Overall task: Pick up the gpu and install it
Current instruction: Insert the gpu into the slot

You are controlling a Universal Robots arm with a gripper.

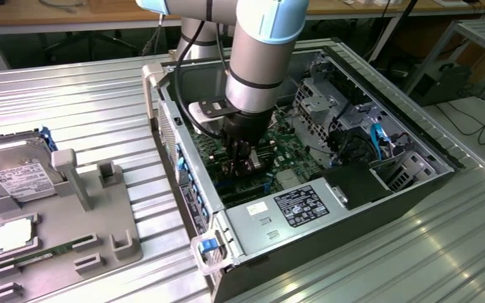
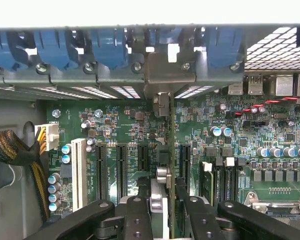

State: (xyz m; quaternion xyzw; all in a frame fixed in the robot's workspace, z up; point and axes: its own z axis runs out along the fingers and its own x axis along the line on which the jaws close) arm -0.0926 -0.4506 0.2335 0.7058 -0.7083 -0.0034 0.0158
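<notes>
One gripper (image 2: 162, 210) deep in PC case (image 1: 411, 183), jaws partly closed, pinching gpu (image 2: 165, 150) edge-on, upright over motherboard (image 2: 120, 120) exp. slots (image 2: 121, 170). Risk: card misaligned w/ slot, bracket catches rear panel, edge connector jams, board flexes.

**Legible Markings: None Confirmed**

We note printed labels on the power supply (image 1: 303, 206) and the hard drive (image 1: 19, 178); their text cannot be read. We find white silkscreen lettering on the motherboard (image 2: 140, 125), also illegible.
</notes>
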